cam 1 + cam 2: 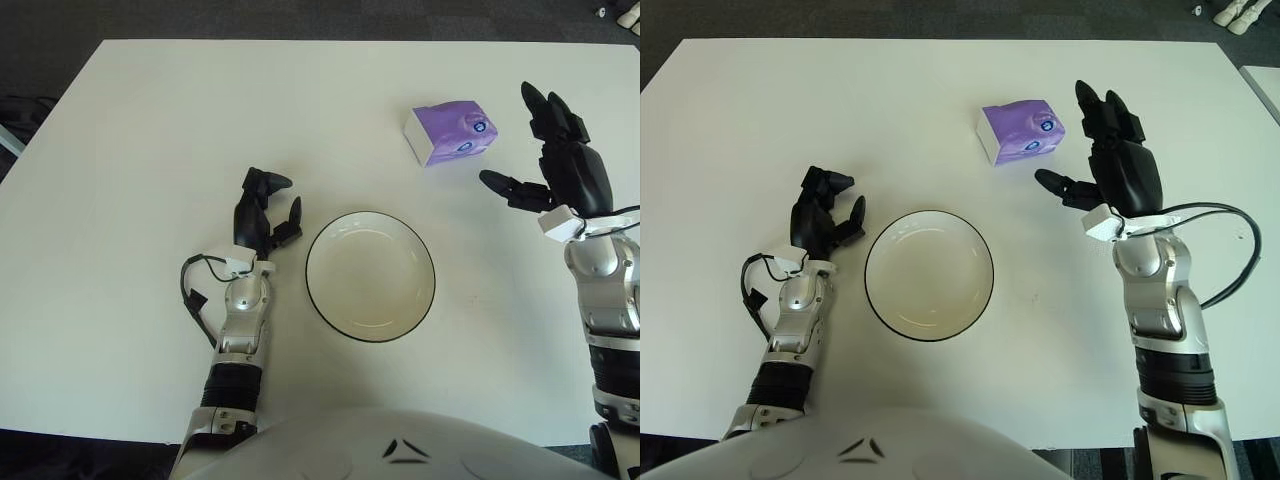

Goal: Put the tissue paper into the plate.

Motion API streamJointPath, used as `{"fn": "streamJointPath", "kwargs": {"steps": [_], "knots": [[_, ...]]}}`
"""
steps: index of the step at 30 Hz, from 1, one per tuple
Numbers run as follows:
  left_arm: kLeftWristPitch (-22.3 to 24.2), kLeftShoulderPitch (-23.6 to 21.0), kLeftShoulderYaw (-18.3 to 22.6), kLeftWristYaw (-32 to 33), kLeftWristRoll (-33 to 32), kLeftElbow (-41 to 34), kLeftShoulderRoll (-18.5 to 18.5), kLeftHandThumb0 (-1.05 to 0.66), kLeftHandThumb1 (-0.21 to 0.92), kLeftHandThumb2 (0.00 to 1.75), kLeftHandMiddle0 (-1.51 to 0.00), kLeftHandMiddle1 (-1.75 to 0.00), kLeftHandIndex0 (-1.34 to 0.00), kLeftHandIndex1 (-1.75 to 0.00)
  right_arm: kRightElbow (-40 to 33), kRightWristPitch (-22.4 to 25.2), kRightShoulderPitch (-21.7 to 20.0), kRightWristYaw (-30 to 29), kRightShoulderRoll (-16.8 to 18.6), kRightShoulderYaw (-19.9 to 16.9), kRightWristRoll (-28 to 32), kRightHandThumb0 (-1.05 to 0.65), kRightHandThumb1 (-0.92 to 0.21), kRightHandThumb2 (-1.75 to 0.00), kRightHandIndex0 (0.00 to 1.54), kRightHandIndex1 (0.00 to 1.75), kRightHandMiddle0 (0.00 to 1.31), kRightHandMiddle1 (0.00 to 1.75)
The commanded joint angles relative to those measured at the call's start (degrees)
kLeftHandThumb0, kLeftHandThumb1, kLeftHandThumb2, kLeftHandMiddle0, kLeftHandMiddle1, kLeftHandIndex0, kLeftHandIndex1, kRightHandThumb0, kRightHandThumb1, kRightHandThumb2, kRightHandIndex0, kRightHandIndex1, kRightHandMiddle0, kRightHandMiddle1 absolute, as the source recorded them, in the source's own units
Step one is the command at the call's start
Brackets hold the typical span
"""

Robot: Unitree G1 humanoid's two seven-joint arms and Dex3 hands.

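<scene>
step: reach | my right hand [560, 165] spread wide, holding nothing | tissue [450, 132] just to its left, apart, long axis running left-right | plate [370, 276] nearer me, left of that hand | left hand [262, 215] beside plate's left, fingers loosely curled, empty, farther off

On the worktop [140, 150] the plate [370, 276] lies near the middle toward the near edge, and the tissue paper pack [450, 133] lies farther back and to the right of it, well apart from it. The left robot hand [264, 213] shows just beside the plate's left rim, a little behind the plate's middle. The right robot hand [555, 165] shows to the right of the tissue paper pack, near it but apart from it, and behind and to the right of the plate.
</scene>
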Motion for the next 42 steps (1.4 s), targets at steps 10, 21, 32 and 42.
{"fn": "streamJointPath", "kwargs": {"steps": [10,21,32,42], "knots": [[2.8,3.8,-0.2,0.7,0.0,4.3,-0.3,0.00,0.55,0.88,-0.62,-1.24,-0.40,-1.75,0.9,2.8,-3.0,2.9,-3.7,1.3,-2.9,-1.04,-0.73,-0.51,0.00,0.00,0.00,0.00],[2.6,3.7,-0.3,0.9,0.6,4.9,0.0,0.00,0.56,0.88,-0.60,-1.26,-0.40,-1.75,8.7,1.2,-11.3,5.7,-5.7,6.0,-2.3,-1.05,-0.74,-0.49,0.00,0.00,0.00,0.00],[2.8,3.6,-0.2,1.2,0.4,4.7,-0.2,-0.01,0.51,0.95,-0.61,-1.26,-0.45,-1.75,15.6,-1.3,-16.9,7.4,-8.9,10.2,-4.2,-1.05,-0.75,-0.46,0.00,0.00,0.00,0.00],[2.7,3.7,-0.2,1.1,0.1,4.5,-0.4,0.00,0.49,0.96,-0.64,-1.25,-0.44,-1.75,24.0,-6.9,-21.9,5.1,-8.7,13.7,-4.5,-1.05,-0.74,-0.44,0.00,0.00,0.00,0.00]]}}
